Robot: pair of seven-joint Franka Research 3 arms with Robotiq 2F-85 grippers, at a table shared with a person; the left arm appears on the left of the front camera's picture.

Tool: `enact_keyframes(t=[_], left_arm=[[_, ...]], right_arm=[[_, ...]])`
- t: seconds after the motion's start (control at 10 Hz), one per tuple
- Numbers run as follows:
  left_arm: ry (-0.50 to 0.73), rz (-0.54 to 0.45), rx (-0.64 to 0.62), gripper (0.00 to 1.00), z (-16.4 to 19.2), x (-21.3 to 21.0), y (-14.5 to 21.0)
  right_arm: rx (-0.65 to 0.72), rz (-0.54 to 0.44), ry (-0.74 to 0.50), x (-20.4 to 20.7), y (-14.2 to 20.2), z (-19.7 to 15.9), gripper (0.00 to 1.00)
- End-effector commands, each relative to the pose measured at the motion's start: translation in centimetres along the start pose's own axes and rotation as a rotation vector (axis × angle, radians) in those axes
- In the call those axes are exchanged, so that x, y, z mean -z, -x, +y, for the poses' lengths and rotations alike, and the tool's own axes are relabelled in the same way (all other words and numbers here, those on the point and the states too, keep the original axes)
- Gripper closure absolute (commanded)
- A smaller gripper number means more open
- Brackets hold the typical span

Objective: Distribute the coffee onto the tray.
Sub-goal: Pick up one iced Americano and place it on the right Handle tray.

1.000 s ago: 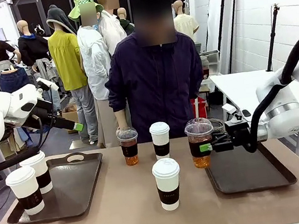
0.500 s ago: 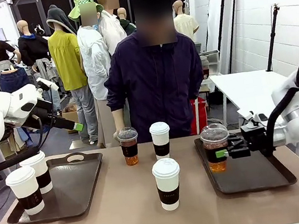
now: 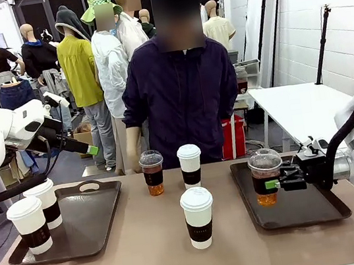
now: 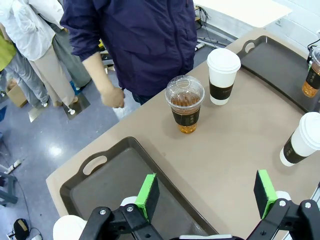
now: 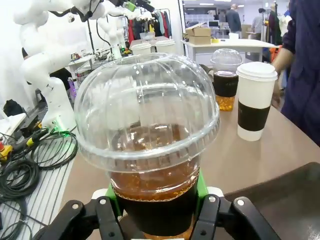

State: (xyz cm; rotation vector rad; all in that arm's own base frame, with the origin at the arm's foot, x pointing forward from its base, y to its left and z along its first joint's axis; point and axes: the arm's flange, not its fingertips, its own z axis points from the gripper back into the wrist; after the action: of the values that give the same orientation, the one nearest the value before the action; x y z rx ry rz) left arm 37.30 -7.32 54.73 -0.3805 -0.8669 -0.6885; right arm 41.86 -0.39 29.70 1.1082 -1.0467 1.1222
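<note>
My right gripper (image 3: 278,184) is shut on a clear dome-lidded cup of amber drink (image 3: 265,176) and holds it upright, low over the left part of the right tray (image 3: 308,209). The same cup (image 5: 150,150) stands between the green pads (image 5: 202,187) in the right wrist view. On the table stand a second clear cup (image 3: 152,172) and two white sleeved cups (image 3: 190,164) (image 3: 198,217). Two more white cups (image 3: 29,224) (image 3: 43,203) stand on the left tray (image 3: 93,218). My left gripper (image 4: 207,192) hangs open and empty above that tray.
A person in a dark jacket (image 3: 182,98) stands at the far edge, one hand (image 4: 114,97) hanging near the second clear cup. The right tray's far and right parts are bare. A white side table (image 3: 293,105) stands behind on the right.
My right gripper has carried the clear cup to the right and down, from beside the right tray to over it. The left arm has not moved.
</note>
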Motion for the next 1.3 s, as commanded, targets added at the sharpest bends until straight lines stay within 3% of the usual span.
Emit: enact_keyframes(t=[0.0, 0.5, 1.1, 1.2], left_arm=[[0.007, -0.003, -0.005, 0.00, 0.1, 0.0, 0.1], [0.007, -0.003, -0.005, 0.00, 0.1, 0.0, 0.1], [0.007, -0.003, -0.005, 0.00, 0.1, 0.0, 0.1], [0.007, -0.003, -0.005, 0.00, 0.1, 0.0, 0.1]], right_arm=[[-0.041, -0.054, -0.018, -0.4, 1.0, -0.6, 0.39], [-0.056, -0.057, 0.004, -1.1, 4.3, -1.3, 0.39], [-0.015, -0.069, 0.032, -1.4, 5.8, -2.4, 0.39], [0.007, -0.067, 0.033, -1.5, 5.9, -2.4, 0.19]])
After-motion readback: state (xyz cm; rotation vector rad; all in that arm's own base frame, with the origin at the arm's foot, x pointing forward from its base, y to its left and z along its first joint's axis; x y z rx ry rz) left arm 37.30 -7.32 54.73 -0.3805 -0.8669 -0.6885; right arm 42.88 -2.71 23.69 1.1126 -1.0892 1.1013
